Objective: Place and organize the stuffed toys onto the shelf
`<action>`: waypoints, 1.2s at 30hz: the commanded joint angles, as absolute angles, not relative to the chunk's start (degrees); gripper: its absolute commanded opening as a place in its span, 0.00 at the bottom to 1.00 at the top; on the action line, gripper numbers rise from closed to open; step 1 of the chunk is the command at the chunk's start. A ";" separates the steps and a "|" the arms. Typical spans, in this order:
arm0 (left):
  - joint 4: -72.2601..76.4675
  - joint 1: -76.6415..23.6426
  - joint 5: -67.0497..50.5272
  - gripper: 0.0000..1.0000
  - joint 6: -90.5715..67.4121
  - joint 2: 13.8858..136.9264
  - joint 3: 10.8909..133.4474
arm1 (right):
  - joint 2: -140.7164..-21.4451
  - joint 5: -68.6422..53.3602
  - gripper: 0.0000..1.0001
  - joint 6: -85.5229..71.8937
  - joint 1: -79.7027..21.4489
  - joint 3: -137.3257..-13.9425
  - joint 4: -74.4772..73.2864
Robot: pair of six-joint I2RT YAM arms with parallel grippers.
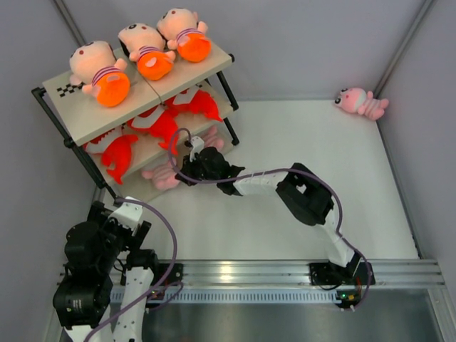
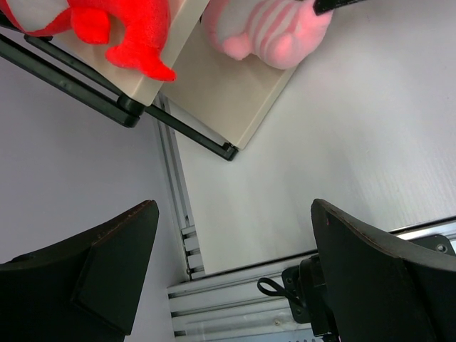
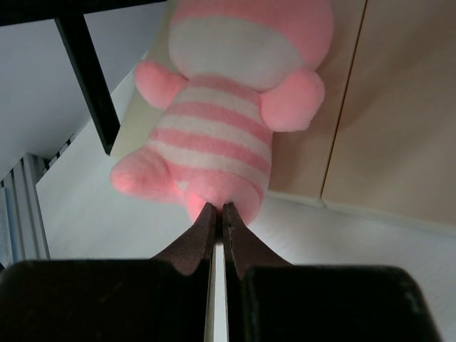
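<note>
On shelf (image 1: 85, 117), three red fish (image 1: 117, 158)

One shelf (image 1: 85, 114) stands at about ten o'clock, with three tiers. On its top tier I count three big peach dolls (image 1: 96, 68) (image 1: 146, 50) (image 1: 182, 32). On the middle tier there are three red fish plush (image 1: 117, 157) (image 1: 158, 125) (image 1: 199, 105). The pink striped dolls also come to three: two at the bottom tier (image 1: 162, 176) (image 1: 214, 139), one half hidden, and one alone on the table (image 1: 306, 142) at two o'clock (image 1: 360, 102). There are two arms, the left arm (image 1: 92, 263) and the right arm (image 1: 306, 196).
</note>
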State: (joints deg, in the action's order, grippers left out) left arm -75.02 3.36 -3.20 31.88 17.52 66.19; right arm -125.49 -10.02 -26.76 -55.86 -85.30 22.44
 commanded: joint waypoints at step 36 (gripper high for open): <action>-75.15 3.78 -4.75 0.95 33.57 17.05 66.01 | -110.95 -6.06 0.64 -23.56 -50.71 -79.90 19.09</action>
State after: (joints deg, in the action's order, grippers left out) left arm -75.05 3.36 -3.73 33.06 17.37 65.87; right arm -119.94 -5.85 -25.50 -51.44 -80.55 19.51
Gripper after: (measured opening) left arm 0.943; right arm 0.627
